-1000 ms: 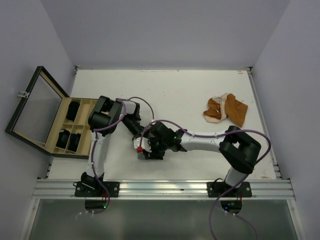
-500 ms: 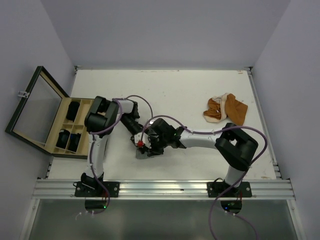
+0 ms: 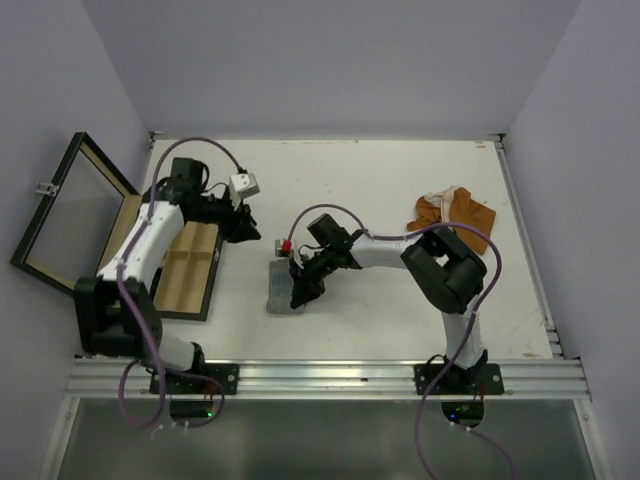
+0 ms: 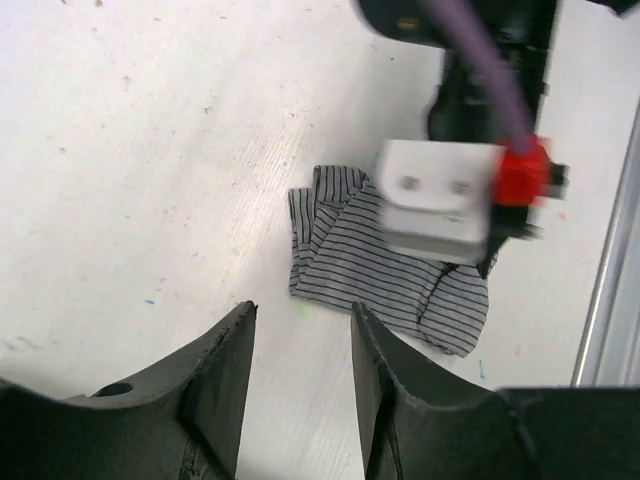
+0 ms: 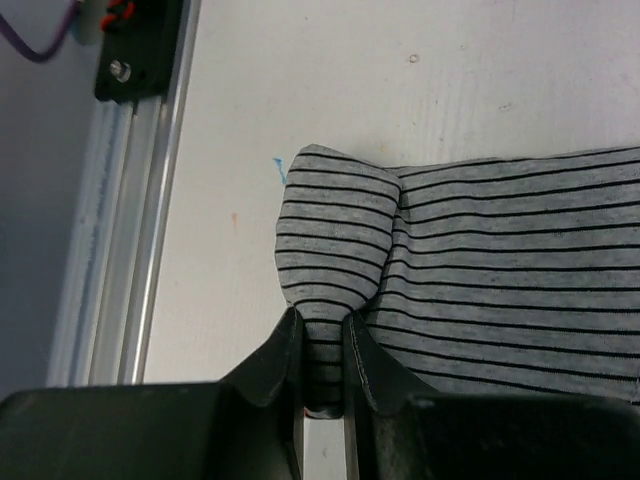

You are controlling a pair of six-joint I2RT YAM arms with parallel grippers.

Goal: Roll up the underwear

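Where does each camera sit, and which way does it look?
Top camera: high behind the bases, looking down on the table; left arm and right arm show.
Left wrist camera: on the left arm, looking down at the striped underwear; the open left gripper shows.
Right wrist camera: on the right arm, looking toward the rail; the right gripper pinches the striped underwear.
Shared: all see the striped underwear.

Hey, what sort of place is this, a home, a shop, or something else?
Most likely a robotics lab test cell: a left arm and a right arm bolted to an aluminium rail beside a white table, plain walls boxing it in, and staged props, grey striped underwear and a wooden box.
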